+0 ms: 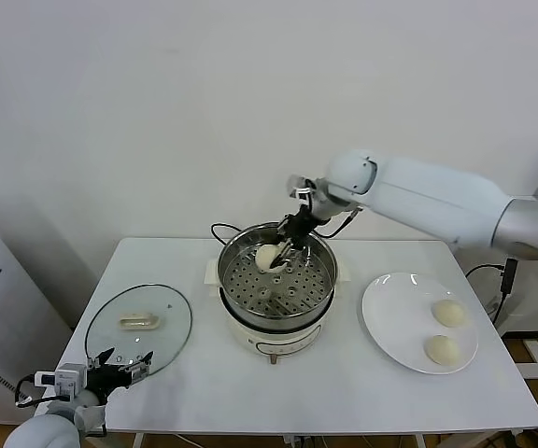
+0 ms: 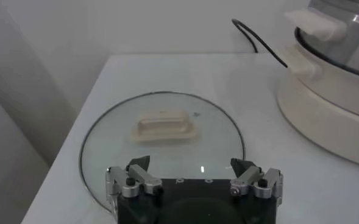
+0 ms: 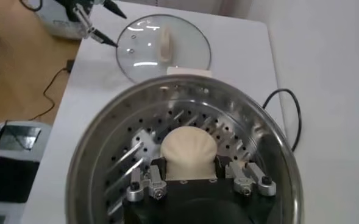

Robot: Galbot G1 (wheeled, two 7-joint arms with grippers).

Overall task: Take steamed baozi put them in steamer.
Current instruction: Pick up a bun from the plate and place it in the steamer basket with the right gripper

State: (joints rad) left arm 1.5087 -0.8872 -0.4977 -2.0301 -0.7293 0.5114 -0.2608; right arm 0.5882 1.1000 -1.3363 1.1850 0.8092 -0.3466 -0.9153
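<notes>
Head view: the right gripper [image 1: 283,254] is lowered inside the steamer [image 1: 278,280], near its far rim, its fingers pinched on one baozi [image 1: 268,257], a cream-white, rounded bun held just above the perforated floor at the basket's far left. The steamer is a shiny steel basket seated on a white cooker base at mid-table. Two further buns [image 1: 449,313] and [image 1: 442,350] lie on the white plate [image 1: 390,322] to the right of the steamer, apart from each other, one farther, one nearer. The glass lid [image 1: 138,327] lies flat on the table left of the steamer. The left gripper [image 1: 120,369] waits at the table's near left corner, by the lid's near edge, fingers spread and holding nothing. Left wrist view: the spread fingertips [image 2: 139,167] stand over the near rim of the lid [image 2: 161,143], with its cream handle visible through the gap; the cooker base [image 2: 325,115] is to the right. Right wrist view: the held bun [image 3: 188,152] sits between the two pads, pale, matte, with faint creases, over the perforated steel bottom [image 3: 124,158]; whether it touches the bottom cannot be told.
</notes>
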